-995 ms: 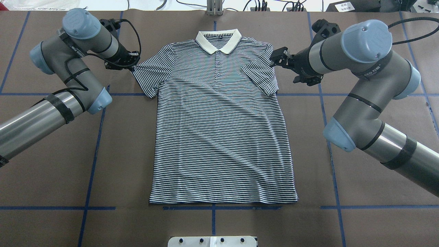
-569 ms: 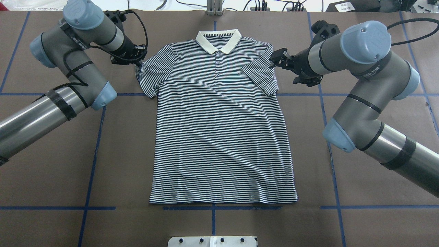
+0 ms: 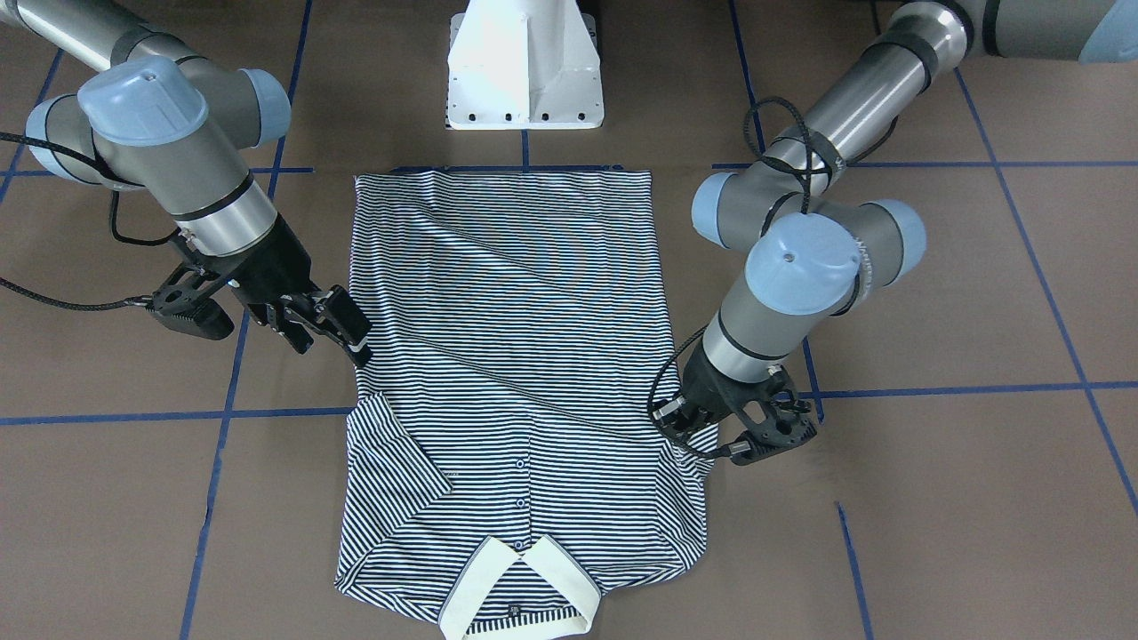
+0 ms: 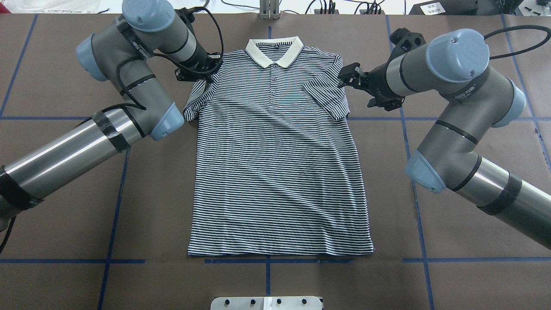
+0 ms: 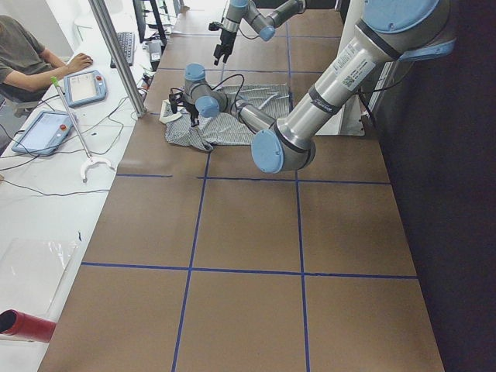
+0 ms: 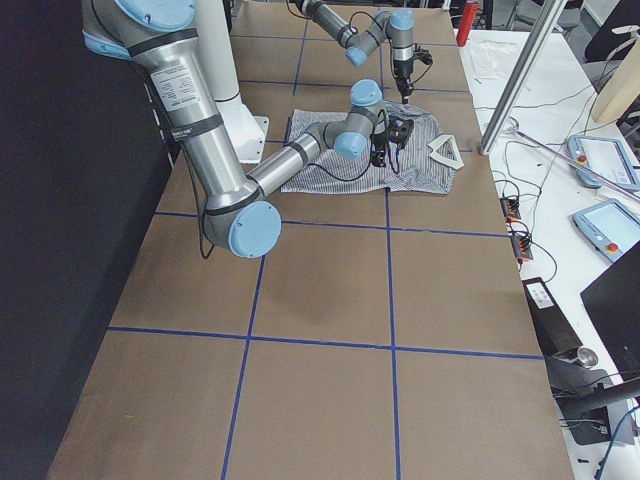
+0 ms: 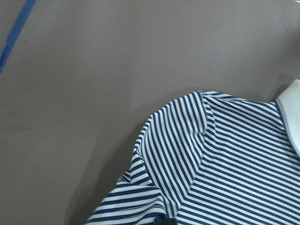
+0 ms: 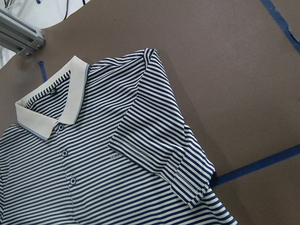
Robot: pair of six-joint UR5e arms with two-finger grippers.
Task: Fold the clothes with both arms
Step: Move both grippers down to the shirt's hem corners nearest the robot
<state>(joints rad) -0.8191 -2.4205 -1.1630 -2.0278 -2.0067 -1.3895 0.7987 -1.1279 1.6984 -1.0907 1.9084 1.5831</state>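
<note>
Since a second ago: left gripper point(image 4: 205, 74) is sitting further in over the polo shirt point(image 4: 275, 172), up by the shoulder, and the sleeve point(image 4: 194, 102) it is pinching is now dragged in and bunched. Right gripper point(image 4: 348, 76) is holding almost the same spot.

Overhead: shirt is lying face up, flat on the brown table point(image 4: 452, 241), collar point(image 4: 274, 51) pointing away from the robot, hem towards it. Right gripper is hovering just beside the other sleeve, which is lying folded in over the chest.

Front-facing: left gripper point(image 3: 689, 431) is showing on the view's right, fingers pressed together on striped fabric that is rising to meet them. Right gripper point(image 3: 342, 333), on the view's left, is hanging at the shirt's point(image 3: 516, 338) edge with its jaws spread, gripping nothing. White pedestal point(image 3: 524, 62) is standing beyond the hem.

Exterior left: near arm is reaching onto the shirt point(image 5: 232, 128); too small to judge the fingers. A person point(image 5: 23, 58) is sitting at the side bench.

Exterior right: near arm is ending beside the shirt point(image 6: 420, 165); fingers unclear.

Left wrist: bunched sleeve and shoulder point(image 7: 187, 154) are filling the lower frame, a dark fingertip point(image 7: 161, 221) showing at the bottom edge.

Right wrist: collar point(image 8: 51, 105), buttons and folded sleeve point(image 8: 159, 150) are showing; no fingers in shot.
</note>
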